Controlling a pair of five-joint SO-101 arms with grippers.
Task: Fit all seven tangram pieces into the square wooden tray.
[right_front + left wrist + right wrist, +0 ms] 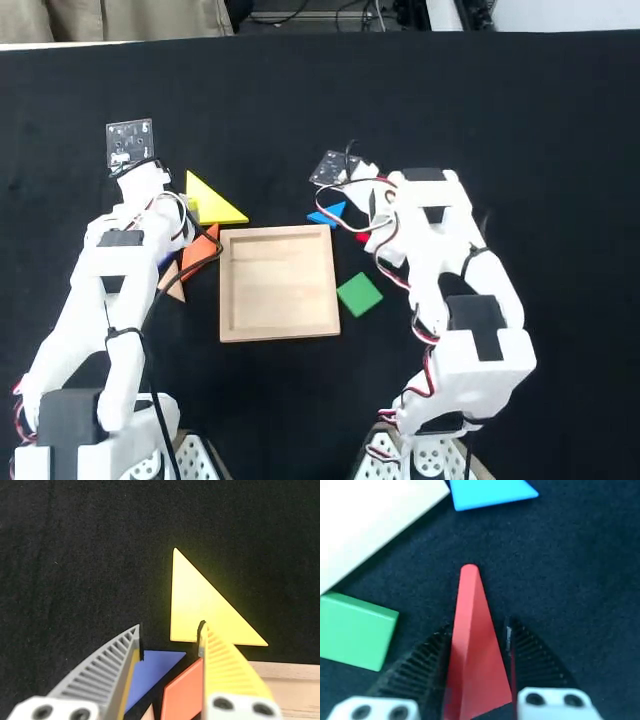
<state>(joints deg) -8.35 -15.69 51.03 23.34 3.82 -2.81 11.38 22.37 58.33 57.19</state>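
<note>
Inside the tray point(277, 333), 0 of 7 pieces are sitting; right gripper point(477, 627) is closing on the red triangle point(469, 600) at 2 o'clock, left gripper point(170, 626) is standing open.

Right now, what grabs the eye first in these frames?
The right gripper is closing on a red triangle, just right of the wooden tray. The left gripper hangs open by a bright yellow triangle at the tray's far-left corner. A green square lies by the tray's right edge.
</note>
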